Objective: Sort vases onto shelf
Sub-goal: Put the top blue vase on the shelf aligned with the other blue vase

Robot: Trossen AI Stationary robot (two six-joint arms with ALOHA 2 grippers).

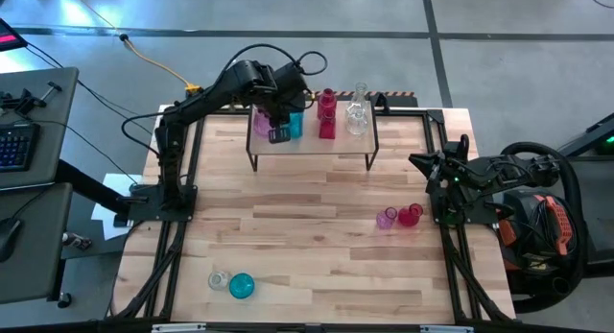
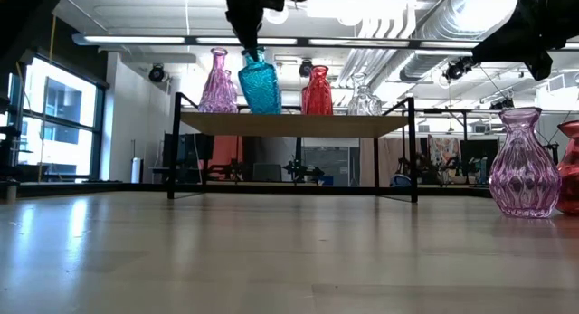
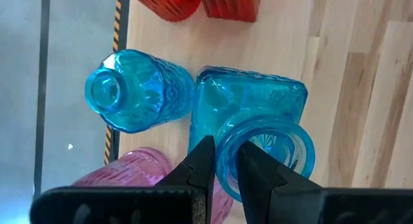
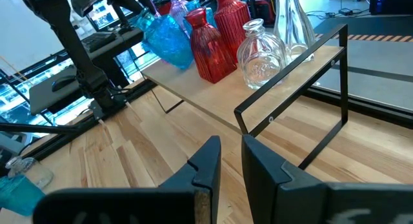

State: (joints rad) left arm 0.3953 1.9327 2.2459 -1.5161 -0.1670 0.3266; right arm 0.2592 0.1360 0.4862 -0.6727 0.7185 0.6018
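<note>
Left gripper (image 3: 222,162) pinching rim of square teal vase (image 3: 258,114) on the shelf (image 1: 312,146).
Left fingers (image 3: 200,162) clamped on the vase mouth, one inside, one outside; vase sits on the shelf top beside a second teal vase (image 3: 132,88), pink vase (image 2: 217,83) at the shelf's left end, red vases (image 1: 327,114) and clear vases (image 1: 357,112) further right. Right gripper (image 4: 231,159) waits right of the shelf, fingers together, holding nothing. Off the shelf on the worktop (image 1: 307,247): pink and red vases (image 1: 398,216) front-right, clear and teal vases (image 1: 233,283) front-left.
</note>
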